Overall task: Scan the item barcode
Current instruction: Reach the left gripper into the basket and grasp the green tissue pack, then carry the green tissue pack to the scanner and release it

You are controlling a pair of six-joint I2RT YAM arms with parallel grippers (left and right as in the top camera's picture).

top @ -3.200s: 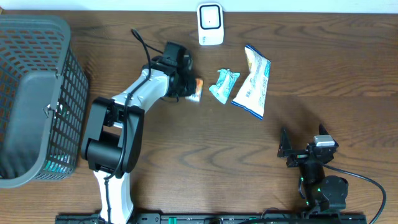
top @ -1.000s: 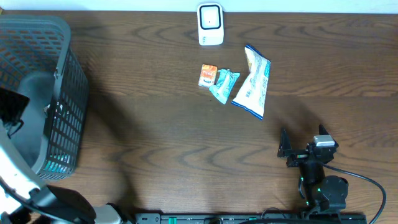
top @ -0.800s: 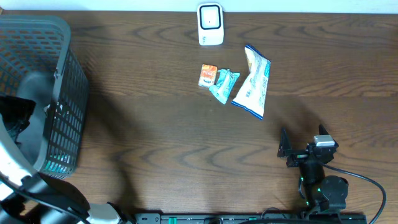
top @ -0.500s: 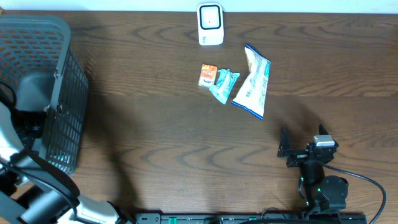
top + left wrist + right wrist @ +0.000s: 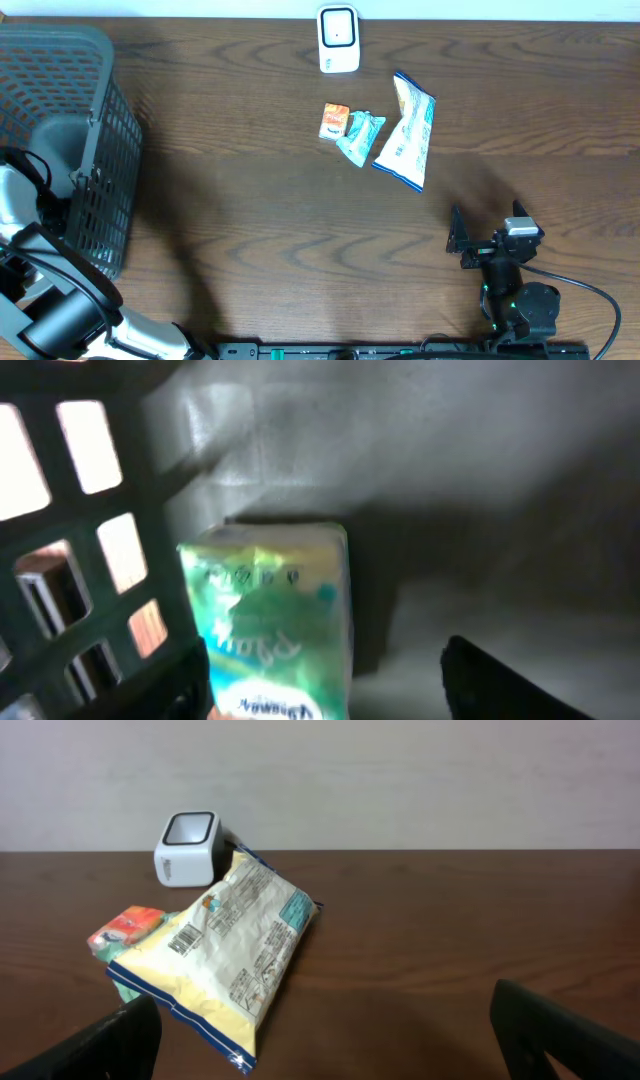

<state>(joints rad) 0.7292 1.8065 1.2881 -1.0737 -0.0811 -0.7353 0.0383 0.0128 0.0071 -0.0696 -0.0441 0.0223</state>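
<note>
My left gripper [image 5: 325, 682] is down inside the grey mesh basket [image 5: 60, 60], jaws open. A green and white packet [image 5: 272, 622] lies on the basket floor between them, close against the left finger [image 5: 185, 675], with a gap to the right one. In the overhead view only the left arm [image 5: 18, 200] shows at the basket. The white scanner [image 5: 338, 38] stands at the table's far edge. My right gripper [image 5: 485, 240] rests open near the front right, with nothing between its fingers.
In front of the scanner lie a small orange packet [image 5: 334, 121], a teal packet [image 5: 358, 137] and a large snack bag [image 5: 407, 131]. The right wrist view shows the bag [image 5: 228, 952] and scanner [image 5: 187, 848]. The basket wall [image 5: 140, 500] stands close on the left.
The left arm left the orange packet near the scanner, swung to the basket and has sunk deeper into it over the last second. The right arm has not moved.
</note>
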